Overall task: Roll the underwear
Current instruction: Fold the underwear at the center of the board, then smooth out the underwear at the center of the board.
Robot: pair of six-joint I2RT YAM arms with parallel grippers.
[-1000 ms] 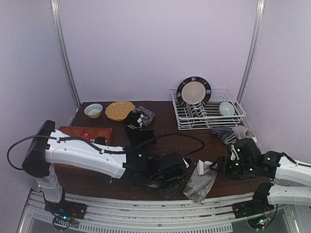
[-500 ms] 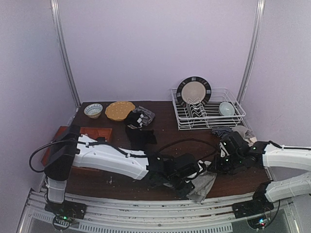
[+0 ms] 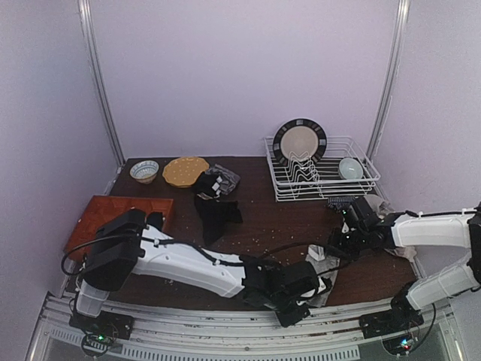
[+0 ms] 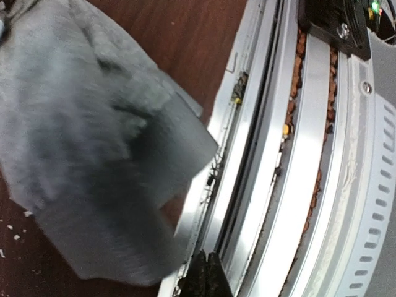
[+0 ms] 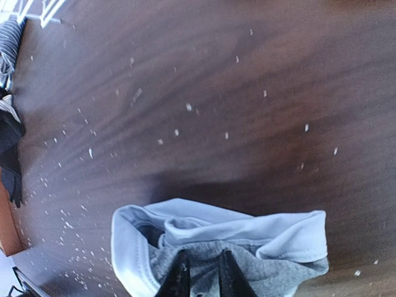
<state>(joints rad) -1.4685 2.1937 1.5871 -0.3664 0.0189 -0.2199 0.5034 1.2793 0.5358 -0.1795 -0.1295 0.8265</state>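
Observation:
The light grey underwear lies crumpled near the table's front edge, between the two grippers. In the right wrist view its pale waistband is bunched up, and my right gripper's fingers are parted over the grey cloth just behind the band. The same gripper sits at the garment's far edge. My left arm reaches far to the right. Its gripper is at the garment's near side, over the edge rail. In its own view the left gripper is shut, with the blurred grey underwear beside it. Black underwear lies at mid-table.
A wire dish rack at the back right holds a plate and a bowl. A striped sock lies before it. A yellow plate, a small bowl, a dark cloth pile and an orange tray lie left. A metal rail lines the near edge.
The left gripper has closed. The left arm swung right to the grey underwear's near side, and the right gripper moved in to its far edge. The cloth has bunched up.

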